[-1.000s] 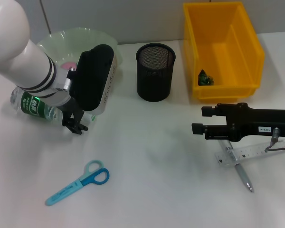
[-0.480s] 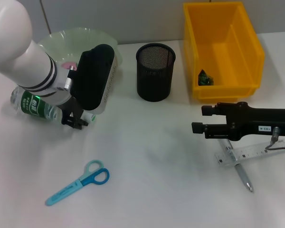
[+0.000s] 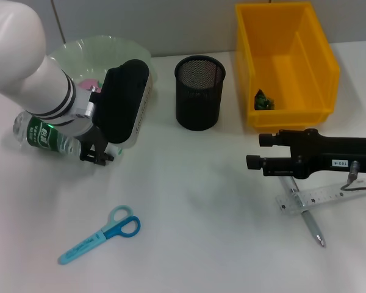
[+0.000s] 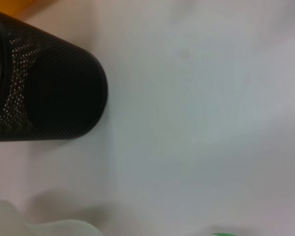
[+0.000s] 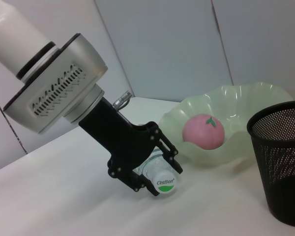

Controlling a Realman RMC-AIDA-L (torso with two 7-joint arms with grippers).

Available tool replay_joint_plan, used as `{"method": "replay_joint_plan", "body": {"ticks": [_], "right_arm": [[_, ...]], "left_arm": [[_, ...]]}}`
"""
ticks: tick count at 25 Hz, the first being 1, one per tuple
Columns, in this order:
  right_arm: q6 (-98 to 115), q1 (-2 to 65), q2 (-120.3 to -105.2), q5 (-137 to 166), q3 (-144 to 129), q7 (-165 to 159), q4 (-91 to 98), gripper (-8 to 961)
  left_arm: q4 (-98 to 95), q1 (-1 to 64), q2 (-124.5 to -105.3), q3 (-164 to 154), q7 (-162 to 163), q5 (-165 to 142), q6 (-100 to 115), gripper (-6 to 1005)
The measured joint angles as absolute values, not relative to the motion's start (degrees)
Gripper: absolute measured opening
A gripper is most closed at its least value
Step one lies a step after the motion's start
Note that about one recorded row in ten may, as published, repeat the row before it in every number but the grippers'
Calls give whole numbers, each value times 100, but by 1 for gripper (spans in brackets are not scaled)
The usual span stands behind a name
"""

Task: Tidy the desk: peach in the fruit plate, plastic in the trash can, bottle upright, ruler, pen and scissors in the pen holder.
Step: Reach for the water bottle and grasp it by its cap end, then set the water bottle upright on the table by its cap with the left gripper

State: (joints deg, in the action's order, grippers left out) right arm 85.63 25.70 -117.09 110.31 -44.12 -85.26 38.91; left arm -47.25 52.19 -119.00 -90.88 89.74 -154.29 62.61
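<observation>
**A:** Right wrist view settles it: the left gripper [image 5: 155, 169] has its black fingers clamped around the neck of the clear plastic bottle with the green label [image 5: 160, 179], just behind the white cap. Gripping there probably gives leverage to tip it upright.

**B:** And the bottle itself?

**A:** Lying on its side on the white desk [image 3: 189, 244], just in front of the pale green wavy fruit plate [image 3: 97, 52], which already holds the pink peach [image 5: 202, 131].

**B:** Further out?

**A:** The black mesh pen holder [image 3: 199, 91] is empty-looking; the blue scissors [image 3: 100, 234] lie near the front edge. The right gripper [image 3: 254, 153] hangs parted above the clear ruler [image 3: 311, 200] and the grey pen [image 3: 313, 228], beside the yellow bin [image 3: 287, 61].
</observation>
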Motion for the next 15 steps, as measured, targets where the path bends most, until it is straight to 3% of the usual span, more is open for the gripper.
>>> {"method": "replay_joint_plan", "body": {"ticks": [15], "right_arm": [[8615, 2584, -11700, 11031, -4412, -8534, 3903, 755]], "left_arm": [[-4908, 5133, -11904, -8999, 9374, -15457, 6488, 434]]}}
